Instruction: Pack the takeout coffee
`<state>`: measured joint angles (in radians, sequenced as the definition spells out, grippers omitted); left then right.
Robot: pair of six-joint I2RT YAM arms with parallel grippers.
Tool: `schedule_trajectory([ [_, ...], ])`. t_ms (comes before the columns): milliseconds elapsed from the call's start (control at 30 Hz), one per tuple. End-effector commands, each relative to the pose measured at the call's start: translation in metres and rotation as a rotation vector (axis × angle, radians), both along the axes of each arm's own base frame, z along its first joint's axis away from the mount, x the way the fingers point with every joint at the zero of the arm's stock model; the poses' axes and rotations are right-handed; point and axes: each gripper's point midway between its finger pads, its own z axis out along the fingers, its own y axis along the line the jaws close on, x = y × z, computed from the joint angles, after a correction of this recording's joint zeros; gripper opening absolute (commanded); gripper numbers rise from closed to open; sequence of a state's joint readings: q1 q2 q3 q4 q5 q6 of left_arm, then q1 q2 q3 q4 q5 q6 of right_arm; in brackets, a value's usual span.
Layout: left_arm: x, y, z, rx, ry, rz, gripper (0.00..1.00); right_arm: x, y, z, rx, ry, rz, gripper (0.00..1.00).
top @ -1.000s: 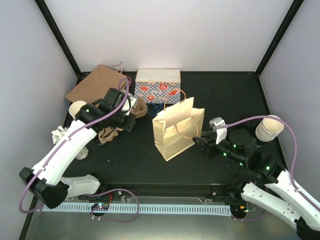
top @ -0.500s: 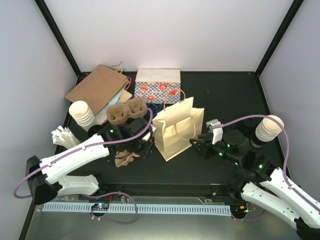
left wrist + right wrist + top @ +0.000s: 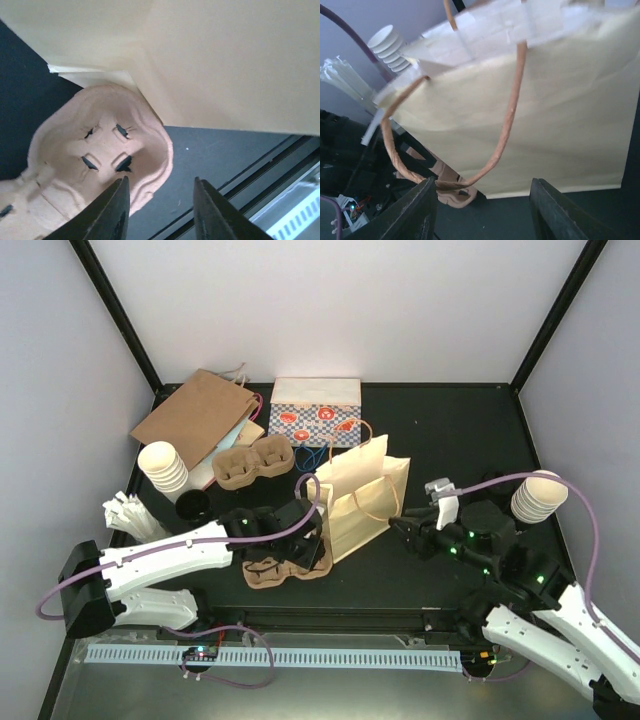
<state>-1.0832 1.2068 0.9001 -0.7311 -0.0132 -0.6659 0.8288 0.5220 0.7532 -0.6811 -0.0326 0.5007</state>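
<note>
Left gripper (image 3: 316, 546) now forward, arm (image 3: 190, 552) bent (jaws ajar)

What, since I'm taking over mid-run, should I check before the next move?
1. The carrier lies beside the cream bag: ok.
2. Coffee cup in the carrier: not ok, it stands near the left cup stack.
3. Left fingers apart, holding nothing: ok.
4. Right fingers apart, facing the bag's handle: ok.
5. Bag mouth open: cannot tell.
</note>
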Motion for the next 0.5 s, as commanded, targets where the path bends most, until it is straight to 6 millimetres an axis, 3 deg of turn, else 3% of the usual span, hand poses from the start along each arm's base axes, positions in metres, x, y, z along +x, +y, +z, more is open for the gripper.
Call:
schedule_trajectory([
  [0,0.006,-0.01,0.013,-0.054,-0.035,0.028,0.43,0.001,-0.01,0.029,-0.05,-0.065,-0.012,0.53],
  [133,0.006,0.007,0.017,-0.032,-0.054,0.067,0.59,0.004,-0.015,0.043,-0.1,-0.094,-0.017,0.54],
  [300,0.005,0.034,0.005,0.021,-0.05,0.167,0.82,0.006,-0.02,0.065,-0.105,-0.146,-0.027,0.55],
  [467,0.002,0.044,-0.017,0.028,0.01,0.29,0.85,0.002,-0.012,0.071,-0.106,-0.147,0.024,0.55],
])
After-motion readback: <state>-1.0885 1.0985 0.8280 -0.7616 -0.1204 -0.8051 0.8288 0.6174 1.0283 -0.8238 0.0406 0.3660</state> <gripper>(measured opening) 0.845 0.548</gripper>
